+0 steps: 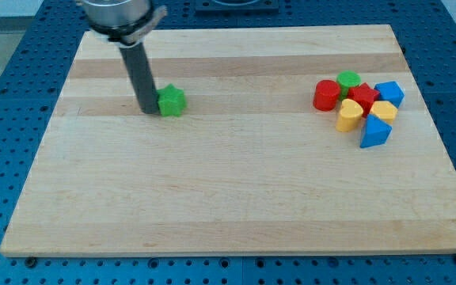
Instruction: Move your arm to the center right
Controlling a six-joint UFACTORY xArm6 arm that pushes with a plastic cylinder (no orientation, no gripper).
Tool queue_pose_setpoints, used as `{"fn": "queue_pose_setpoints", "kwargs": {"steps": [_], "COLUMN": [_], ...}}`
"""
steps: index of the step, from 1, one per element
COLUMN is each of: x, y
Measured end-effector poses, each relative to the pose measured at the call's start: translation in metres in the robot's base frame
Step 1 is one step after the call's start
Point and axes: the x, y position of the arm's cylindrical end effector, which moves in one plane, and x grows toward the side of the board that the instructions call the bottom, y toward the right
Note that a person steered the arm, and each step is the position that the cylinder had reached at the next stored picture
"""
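Note:
My tip (147, 109) rests on the wooden board (228, 182) in the upper left part of the view. It touches the left side of a green star-shaped block (172, 101). A cluster of blocks lies at the view's centre right, far from my tip: a red cylinder (326, 95), a green cylinder (348, 80), a red star-shaped block (363, 97), a blue block (389, 93), a yellow block (349, 115), a second yellow block (384, 110) and a blue triangular block (374, 132).
The board lies on a blue perforated table (14, 119). The arm's grey body (119, 14) hangs over the board's top left edge.

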Motion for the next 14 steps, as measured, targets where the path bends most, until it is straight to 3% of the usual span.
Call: {"fn": "queue_pose_setpoints", "kwargs": {"steps": [2,3,5,8,10,11,14], "x": [-0.004,-0.005,-0.086,-0.111,-0.105,-0.082,-0.009], "y": [0.044,0.038,0.016,0.265,0.404,0.440,0.445]}}
